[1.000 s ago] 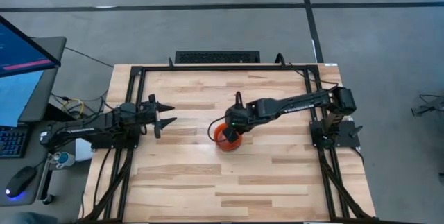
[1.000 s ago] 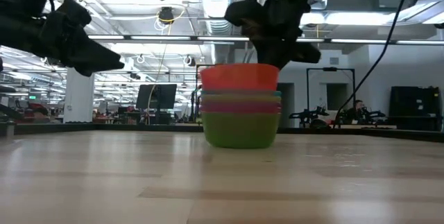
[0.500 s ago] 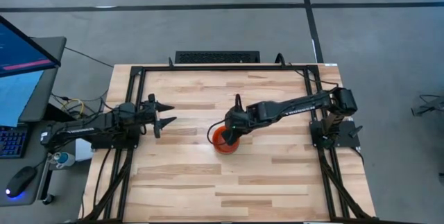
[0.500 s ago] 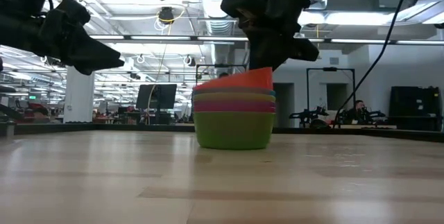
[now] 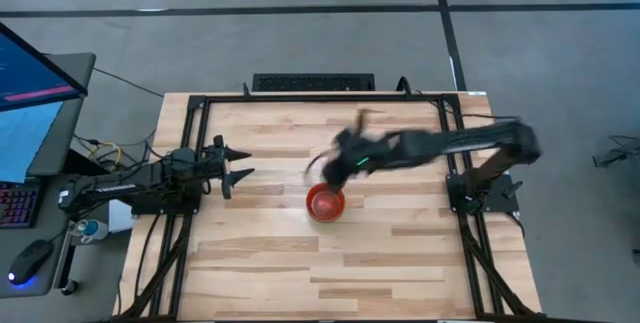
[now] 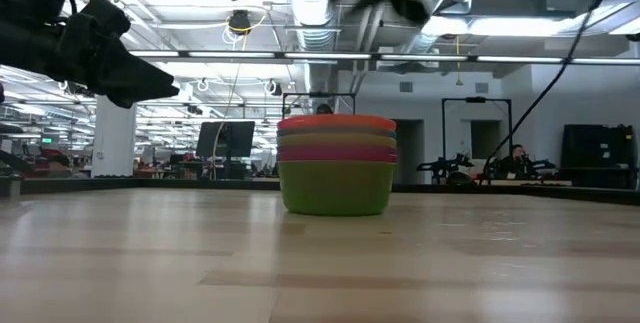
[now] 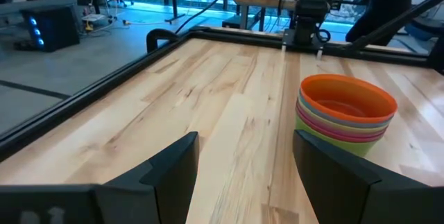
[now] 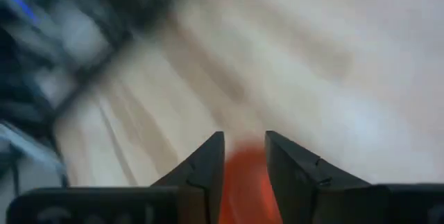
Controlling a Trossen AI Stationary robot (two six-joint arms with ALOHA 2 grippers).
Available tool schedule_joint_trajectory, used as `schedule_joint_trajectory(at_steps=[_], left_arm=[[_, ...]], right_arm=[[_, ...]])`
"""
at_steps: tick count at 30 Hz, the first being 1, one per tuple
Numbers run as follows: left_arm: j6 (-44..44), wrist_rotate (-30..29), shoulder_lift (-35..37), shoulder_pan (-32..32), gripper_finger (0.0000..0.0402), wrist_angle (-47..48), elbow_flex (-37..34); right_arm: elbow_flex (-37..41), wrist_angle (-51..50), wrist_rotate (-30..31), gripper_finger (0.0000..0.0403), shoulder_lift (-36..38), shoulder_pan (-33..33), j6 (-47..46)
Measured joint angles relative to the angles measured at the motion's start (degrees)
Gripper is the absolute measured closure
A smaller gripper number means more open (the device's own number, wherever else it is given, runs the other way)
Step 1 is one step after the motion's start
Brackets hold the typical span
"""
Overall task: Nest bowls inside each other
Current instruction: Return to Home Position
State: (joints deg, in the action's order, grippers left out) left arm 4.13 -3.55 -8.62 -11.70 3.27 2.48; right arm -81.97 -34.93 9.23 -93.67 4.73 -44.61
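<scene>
A stack of nested bowls [image 5: 325, 203] stands on its green bottom bowl [image 6: 337, 191] at the table's middle. Pink, yellow and other rims show above the green one, and the orange-red bowl [image 6: 337, 122] sits level on top. The stack also shows in the left wrist view [image 7: 343, 116]. My right gripper [image 5: 330, 163] is blurred, above and just beyond the stack, empty, its fingers a little apart [image 8: 244, 158]. My left gripper [image 5: 238, 168] is open and empty, hovering at the table's left.
A black frame [image 5: 320, 98] runs along the table's far and side edges. Bare wood lies all around the stack. A monitor and a keyboard [image 5: 20, 203] stand off the table's left side.
My right gripper has set the orange-red bowl down into the stack: it sat high, then tilted, and now lies level. The gripper has then come away from the bowl, rising fast and going toward the table's far edge.
</scene>
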Motion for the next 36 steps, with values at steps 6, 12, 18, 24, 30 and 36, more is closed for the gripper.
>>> schedule_joint_trajectory(at_steps=[6,12,18,24,30,36], left_arm=[[-0.01,-0.17,-0.04,-0.02,0.0177,-0.02,0.00],[-0.01,-0.15,0.00,-0.02,0.0177,0.11,0.00],[-0.01,-0.17,0.00,-0.02,0.0177,0.13,0.00],[-0.01,-0.19,-0.02,-0.02,0.0177,0.03,0.00],[-0.02,-0.04,0.06,0.00,0.0177,0.09,0.00],[-0.03,-0.31,-0.39,0.00,0.0177,0.14,0.00]], right_arm=[[-3.03,-9.46,30.28,0.0279,22.02,0.98,10.34],[0.37,-41.19,33.78,0.0278,42.47,7.20,-8.64],[20.28,-31.01,39.38,0.0279,55.66,19.70,-10.63],[49.33,16.47,47.16,0.0280,76.24,29.93,16.47],[69.53,60.15,38.66,0.0280,93.64,33.74,54.63],[81.31,77.10,40.31,0.0280,92.16,31.91,66.95]])
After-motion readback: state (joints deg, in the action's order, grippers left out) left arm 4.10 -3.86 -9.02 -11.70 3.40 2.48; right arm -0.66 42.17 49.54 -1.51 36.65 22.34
